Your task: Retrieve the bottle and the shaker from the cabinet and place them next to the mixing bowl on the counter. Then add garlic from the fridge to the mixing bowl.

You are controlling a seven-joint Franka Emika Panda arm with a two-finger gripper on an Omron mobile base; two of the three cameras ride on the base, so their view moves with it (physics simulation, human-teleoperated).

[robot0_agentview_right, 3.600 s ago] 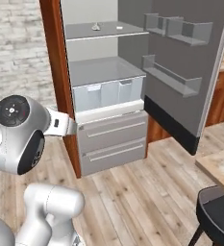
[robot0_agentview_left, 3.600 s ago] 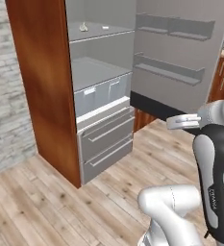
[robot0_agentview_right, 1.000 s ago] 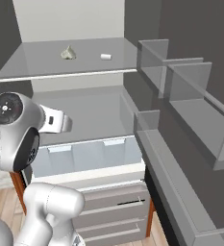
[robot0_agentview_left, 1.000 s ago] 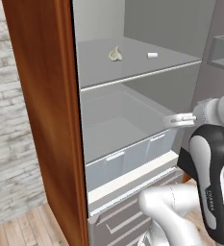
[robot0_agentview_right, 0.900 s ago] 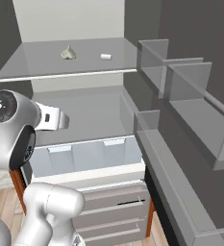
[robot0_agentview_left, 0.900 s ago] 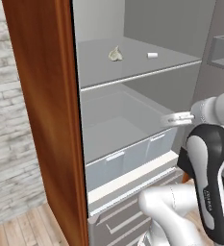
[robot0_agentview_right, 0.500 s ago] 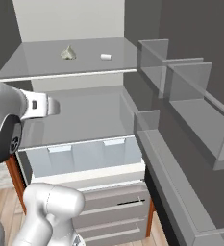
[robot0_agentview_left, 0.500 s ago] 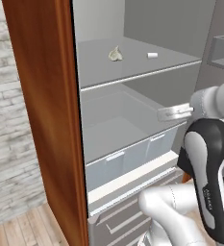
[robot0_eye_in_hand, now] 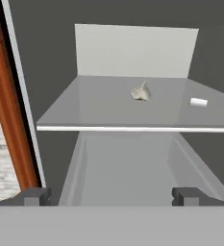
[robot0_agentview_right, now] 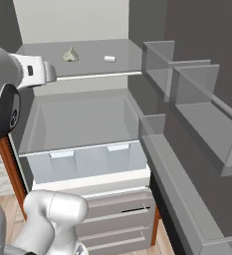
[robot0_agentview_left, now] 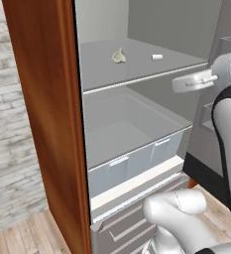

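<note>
Grey shelf [robot0_agentview_left: 137, 69] and wood-brown fridge side [robot0_agentview_left: 47, 124] sat in the same places in our base views as a second before, so the base had not driven; much earlier it had stood far back, with the fridge's lower part and wooden floor in sight. What changed over that last second was the arm: its white hand rose from level with the space under the shelf to the height of the shelf's front edge.

We saw the gripper [robot0_eye_in_hand: 111, 196] held roughly level, pointing into the open fridge from in front of it. In the hand view its two dark fingertips [robot0_eye_in_hand: 35, 196] stood far apart at the lower corners, spread wide with nothing between them. The white hand body showed near the right edge of the left base view and the left edge of the right base view, just outside the shelf's front lip.

The garlic [robot0_eye_in_hand: 140, 92] lay on the shelf, toward the back, well apart from the gripper. A small white cylinder [robot0_eye_in_hand: 198, 102] lay near it on the same shelf. Below were the clear drawers [robot0_agentview_right: 87, 159].
</note>
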